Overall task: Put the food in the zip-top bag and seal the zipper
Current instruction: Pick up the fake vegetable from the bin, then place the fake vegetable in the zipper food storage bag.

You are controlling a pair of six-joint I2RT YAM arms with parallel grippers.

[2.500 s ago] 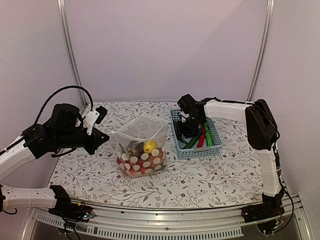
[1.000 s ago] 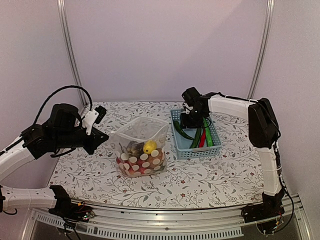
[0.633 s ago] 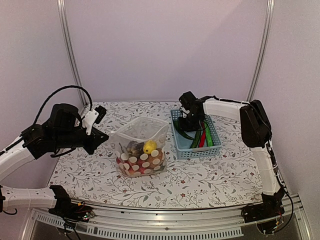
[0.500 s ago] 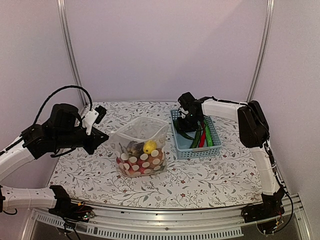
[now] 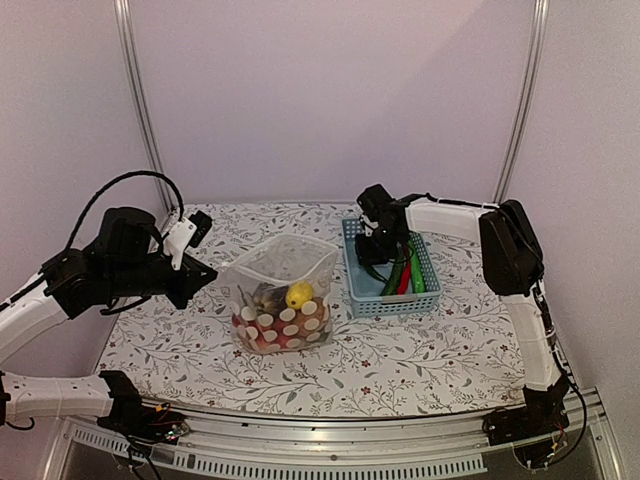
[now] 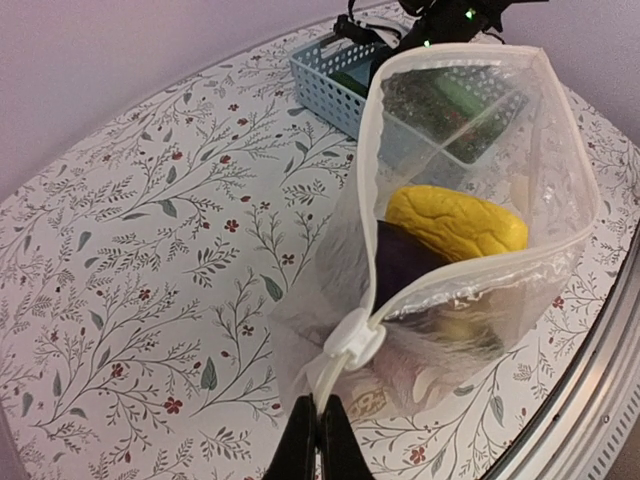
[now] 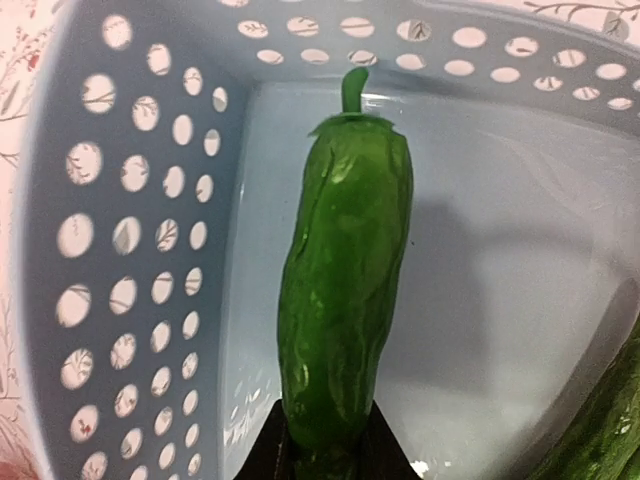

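The zip-top bag (image 5: 285, 290) stands open at mid-table holding the yellow lemon-like piece (image 5: 298, 294), a dark eggplant and red round pieces. My left gripper (image 5: 205, 276) is shut on the bag's zipper strip (image 6: 335, 385) just below its white slider (image 6: 352, 345); the lemon (image 6: 455, 222) and eggplant (image 6: 408, 268) show inside. My right gripper (image 5: 376, 246) is inside the light-blue basket (image 5: 352, 272), shut on the lower end of a green pepper (image 7: 340, 270), whose stem end points away from the camera. Cucumbers (image 5: 416, 272) and a red chili (image 5: 404, 276) lie in the basket.
The basket stands right of the bag, a short gap apart, and its holed wall (image 7: 130, 250) is close on the held pepper's left. A cucumber (image 7: 600, 430) lies at the lower right. The floral tablecloth (image 5: 420, 350) runs to the metal front rail.
My right gripper took hold of a green pepper in the basket. The left arm and the bag have not moved.
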